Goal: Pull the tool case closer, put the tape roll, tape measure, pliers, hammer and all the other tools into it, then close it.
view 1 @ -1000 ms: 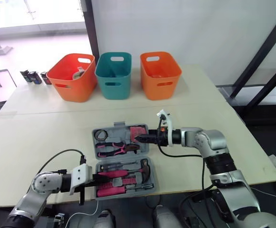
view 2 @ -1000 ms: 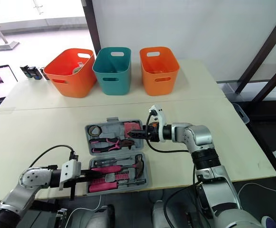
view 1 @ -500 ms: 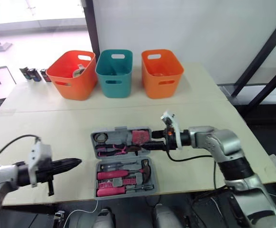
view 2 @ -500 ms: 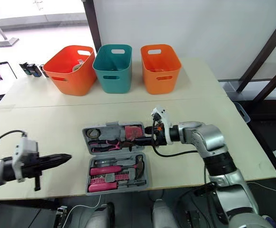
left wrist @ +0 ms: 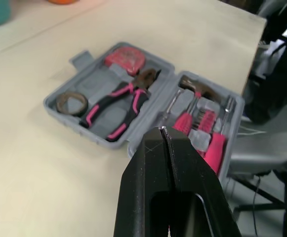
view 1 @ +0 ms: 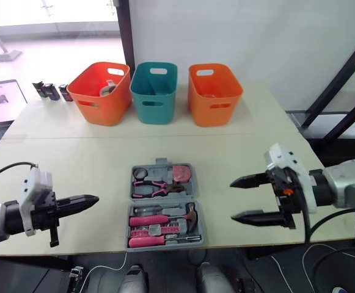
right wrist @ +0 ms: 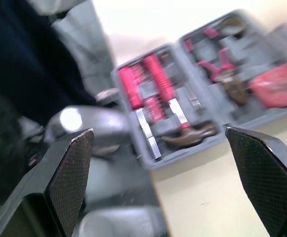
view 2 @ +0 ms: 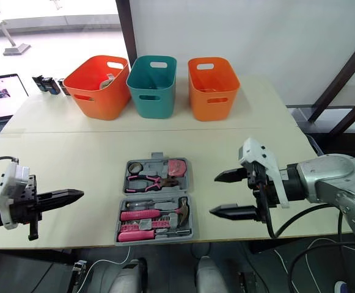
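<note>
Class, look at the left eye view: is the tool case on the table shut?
No, the tool case lies open, with pliers and hammer showing in its halves.

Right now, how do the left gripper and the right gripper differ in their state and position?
The left gripper has its fingers pressed shut, while the right gripper is spread wide open. The left gripper hangs left of the open tool case; the right gripper hangs right of it. Both are empty, point towards the case and touch nothing.
</note>
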Robot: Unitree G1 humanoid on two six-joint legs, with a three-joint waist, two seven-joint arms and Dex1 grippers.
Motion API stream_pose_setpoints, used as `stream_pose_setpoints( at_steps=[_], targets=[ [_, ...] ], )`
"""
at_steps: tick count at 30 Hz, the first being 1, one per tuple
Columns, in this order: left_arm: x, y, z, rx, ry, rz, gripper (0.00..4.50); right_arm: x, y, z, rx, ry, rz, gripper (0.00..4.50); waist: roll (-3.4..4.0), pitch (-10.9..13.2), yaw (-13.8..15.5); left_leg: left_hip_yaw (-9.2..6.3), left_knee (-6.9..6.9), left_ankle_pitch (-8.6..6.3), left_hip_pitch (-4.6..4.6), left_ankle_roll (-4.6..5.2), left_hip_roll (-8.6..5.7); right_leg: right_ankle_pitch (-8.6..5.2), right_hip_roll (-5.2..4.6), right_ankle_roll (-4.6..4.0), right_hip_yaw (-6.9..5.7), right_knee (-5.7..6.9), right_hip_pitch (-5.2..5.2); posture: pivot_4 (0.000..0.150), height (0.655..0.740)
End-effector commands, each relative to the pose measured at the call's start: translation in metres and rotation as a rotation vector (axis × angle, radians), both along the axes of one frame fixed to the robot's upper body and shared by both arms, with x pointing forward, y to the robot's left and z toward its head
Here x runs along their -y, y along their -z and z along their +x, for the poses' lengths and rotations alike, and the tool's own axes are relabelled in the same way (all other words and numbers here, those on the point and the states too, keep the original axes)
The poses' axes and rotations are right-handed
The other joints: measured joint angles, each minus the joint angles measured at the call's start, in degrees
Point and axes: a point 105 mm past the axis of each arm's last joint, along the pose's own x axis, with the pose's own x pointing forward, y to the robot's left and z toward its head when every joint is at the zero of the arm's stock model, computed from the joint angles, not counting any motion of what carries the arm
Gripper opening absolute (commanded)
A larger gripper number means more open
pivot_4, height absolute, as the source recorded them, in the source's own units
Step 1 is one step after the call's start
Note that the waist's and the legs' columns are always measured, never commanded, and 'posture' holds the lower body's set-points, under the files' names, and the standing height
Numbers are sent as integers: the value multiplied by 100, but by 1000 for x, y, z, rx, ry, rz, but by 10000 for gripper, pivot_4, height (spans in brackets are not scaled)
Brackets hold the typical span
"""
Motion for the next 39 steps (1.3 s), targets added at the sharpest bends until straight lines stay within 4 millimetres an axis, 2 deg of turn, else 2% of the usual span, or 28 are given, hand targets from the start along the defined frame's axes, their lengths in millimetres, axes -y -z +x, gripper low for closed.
stream_pose_setpoints(
  at_steps=[1, 4, 7, 8, 12, 19, 25, 29, 32, 36, 39],
  targets=[
    [8, 4, 3, 7, 25, 32, 0, -6, 11, 21, -18, 99, 17, 44759, 0, 0, -13, 1, 3, 0, -4, 0, -2, 2, -1, -3, 0, 0, 3, 1500, 7400],
    [18, 15, 3, 8, 81, 60, 0, -16, 38, 52, -87, 237, 2, 44759, -3, -1, -56, 1, 3, 1, -11, 1, -3, 7, -1, -7, 1, 6, 5, 1500, 7400],
    [31, 28, 6, 17, 124, 58, 0, -29, 50, 74, -145, 309, 48, 44759, 0, 2, -50, 0, -1, 1, -14, 3, -2, 8, 4, -4, 1, 14, 0, 1500, 7400],
    [35, 30, 7, 21, 132, 54, 0, -32, 51, 78, -156, 317, 61, 44759, 3, 4, -45, 0, -5, 2, -13, 3, -3, 8, 4, -3, 1, 15, -1, 1500, 7400],
    [59, 61, 11, 23, 203, 31, 0, -41, 70, 94, -262, 362, 81, 44759, 4, 5, 1, -3, -2, 2, -16, 4, -3, 13, 6, 18, 0, 15, 7, 1500, 7400],
    [71, 106, 7, -14, 271, 58, 0, -44, 97, 125, -364, 488, 79, 44759, 6, 4, -51, -7, 15, 3, -11, 6, -2, 27, 12, 42, 1, 26, 11, 1500, 7400],
    [65, 147, 1, -46, 289, 155, 0, -62, 105, 137, -416, 489, 146, 44759, 19, -3, -48, -11, 15, 3, -9, 6, -1, 36, 15, 61, 0, 33, 14, 1500, 7400],
    [60, 159, -1, -47, 315, 210, 0, -77, 116, 141, -450, 477, 164, 44759, 42, -17, -51, -12, 17, 4, 3, 6, -1, 37, 16, 62, 0, 36, 27, 1500, 7400],
    [55, 162, -1, -39, 325, 235, 0, -94, 117, 143, -485, 445, 221, 44759, 56, -28, -68, -12, 16, 3, 9, 7, -1, 37, 16, 63, 1, 36, 35, 1500, 7400],
    [50, 165, -1, -33, 335, 253, 0, -105, 103, 147, -515, 390, 358, 44759, 58, -28, -106, -11, -7, 3, 90, 7, 2, 25, 20, 52, 2, 32, 102, 1500, 7400],
    [48, 166, 0, -31, 340, 262, 0, -106, 88, 146, -491, 325, 438, 44759, 60, -29, -125, -11, -24, 2, 104, 7, 2, 21, 21, 49, 4, 32, 108, 1500, 7400]
  ],
)
